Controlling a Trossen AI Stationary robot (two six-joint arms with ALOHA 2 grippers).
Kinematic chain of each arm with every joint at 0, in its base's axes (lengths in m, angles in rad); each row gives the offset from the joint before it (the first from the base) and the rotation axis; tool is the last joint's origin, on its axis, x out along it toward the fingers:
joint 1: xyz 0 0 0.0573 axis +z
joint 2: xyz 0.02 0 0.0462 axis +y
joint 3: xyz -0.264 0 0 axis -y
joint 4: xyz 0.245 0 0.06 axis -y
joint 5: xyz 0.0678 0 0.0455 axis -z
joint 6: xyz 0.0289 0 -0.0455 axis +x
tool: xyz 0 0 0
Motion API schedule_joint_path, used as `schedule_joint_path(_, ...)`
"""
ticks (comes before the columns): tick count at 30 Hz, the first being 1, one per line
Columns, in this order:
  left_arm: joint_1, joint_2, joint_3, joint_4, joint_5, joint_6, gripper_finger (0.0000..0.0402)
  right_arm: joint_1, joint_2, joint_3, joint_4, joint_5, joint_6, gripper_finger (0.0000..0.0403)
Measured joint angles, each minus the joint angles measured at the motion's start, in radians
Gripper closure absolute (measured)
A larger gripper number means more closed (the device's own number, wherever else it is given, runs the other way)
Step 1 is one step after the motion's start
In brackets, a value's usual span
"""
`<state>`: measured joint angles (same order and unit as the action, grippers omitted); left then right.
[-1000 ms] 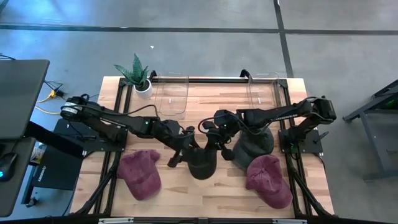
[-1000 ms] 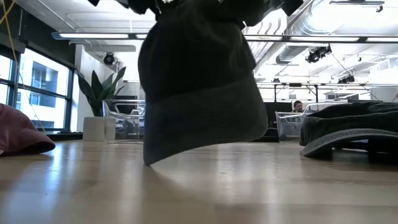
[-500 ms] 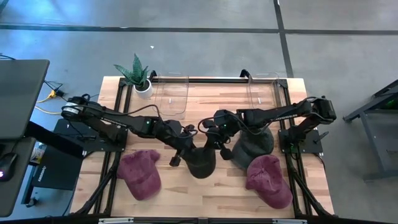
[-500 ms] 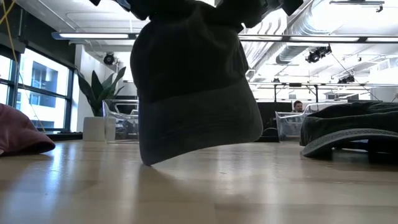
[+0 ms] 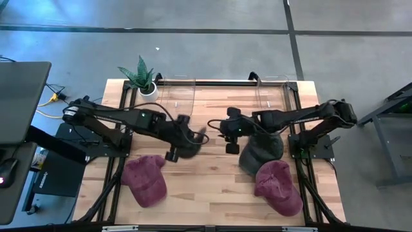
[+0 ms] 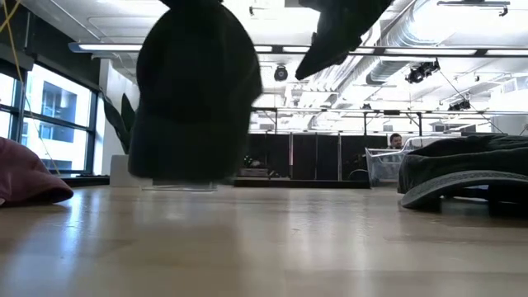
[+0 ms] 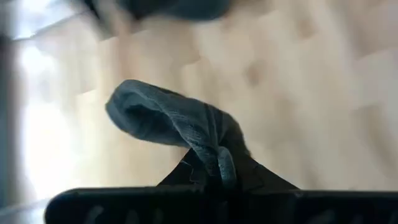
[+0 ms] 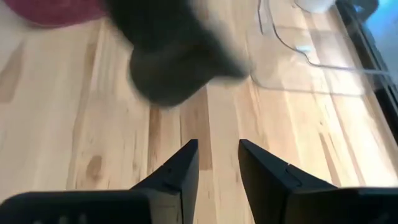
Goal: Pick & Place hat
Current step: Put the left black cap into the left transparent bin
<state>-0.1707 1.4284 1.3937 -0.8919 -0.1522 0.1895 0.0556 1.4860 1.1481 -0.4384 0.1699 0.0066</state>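
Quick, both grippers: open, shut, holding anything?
Left gripper: shut on the dark hat, lifted off the table.
Right gripper: open, holding nothing.

A light wooden slatted table top (image 5: 212, 193) framed by black metal rails takes up the lower middle of the high view. At its far left corner a green spiky-leaved plant in a small white pot (image 5: 143, 77) stands upright. Two clear plastic bins (image 5: 177, 98) (image 5: 273, 93) sit along the far edge, well apart. A dark laptop (image 5: 19, 103) rests off the table's left side.
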Motion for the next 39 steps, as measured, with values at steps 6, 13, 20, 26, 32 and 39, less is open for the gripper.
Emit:
schedule_joint_path(6, 0.000, 0.000, 0.206, -0.218, -0.251, 0.120, 0.0386, 0.030, 0.032, 0.000, -0.001, 0.033, 0.021, 0.0301)
schedule_joint_path(13, 0.093, -0.003, 0.308, -0.317, -0.515, 0.329, 0.0396, 0.058, 0.089, 0.000, 0.109, 0.031, 0.015, 0.0315)
schedule_joint_path(20, 0.398, -0.001, 0.305, -0.280, -0.347, 0.464, 0.0396, 0.086, 0.140, -0.001, 0.184, 0.026, 0.014, 0.0320)
schedule_joint_path(26, 0.649, 0.000, 0.214, -0.140, -0.030, 0.606, 0.0398, 0.099, 0.164, -0.001, 0.194, 0.024, 0.015, 0.0320)
schedule_joint_path(32, 0.804, 0.000, 0.037, 0.063, 0.102, 0.738, 0.0399, 0.102, 0.165, -0.001, 0.212, 0.015, 0.018, 0.0320)
schedule_joint_path(39, 0.899, 0.000, -0.089, 0.250, 0.134, 0.819, 0.0391, 0.102, 0.165, -0.001, 0.224, 0.018, 0.019, 0.0320)
